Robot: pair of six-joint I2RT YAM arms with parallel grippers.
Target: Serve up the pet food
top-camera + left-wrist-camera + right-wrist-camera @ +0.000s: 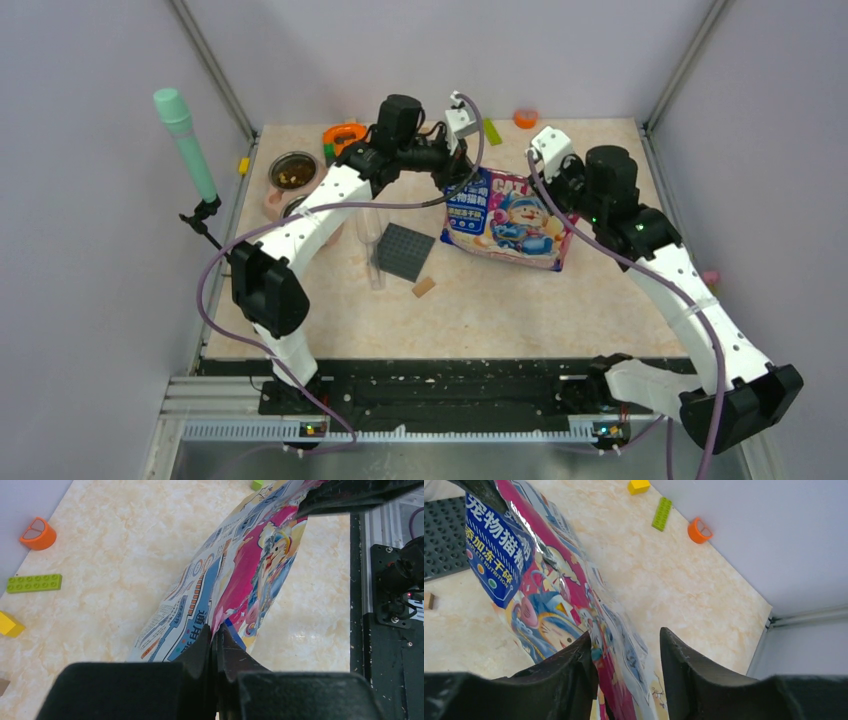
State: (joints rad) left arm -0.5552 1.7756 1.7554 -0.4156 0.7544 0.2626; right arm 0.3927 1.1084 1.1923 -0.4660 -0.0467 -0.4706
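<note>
The pink-and-blue pet food bag (pixel 510 222) is held up off the table's middle, stretched between my two arms. My left gripper (pixel 462 172) is shut on the bag's upper left edge; in the left wrist view the jaws (pixel 216 631) pinch a fold of the bag (pixel 240 575). At the bag's upper right edge my right gripper (pixel 555 178) stands open. In the right wrist view the bag (pixel 549 595) runs between its fingers (pixel 624 640), lying against the left finger with a gap to the right one. A bowl (pixel 293 172) at far left holds dark-brown bits.
A dark grey studded plate (pixel 405 250), a tan block (pixel 424 287) and a clear cup (pixel 372 240) lie left of the bag. At the back wall are an orange ring (pixel 526 117), a green brick (pixel 493 131) and an orange piece (pixel 345 135). A green-tipped stand (pixel 185 140) rises outside the left edge.
</note>
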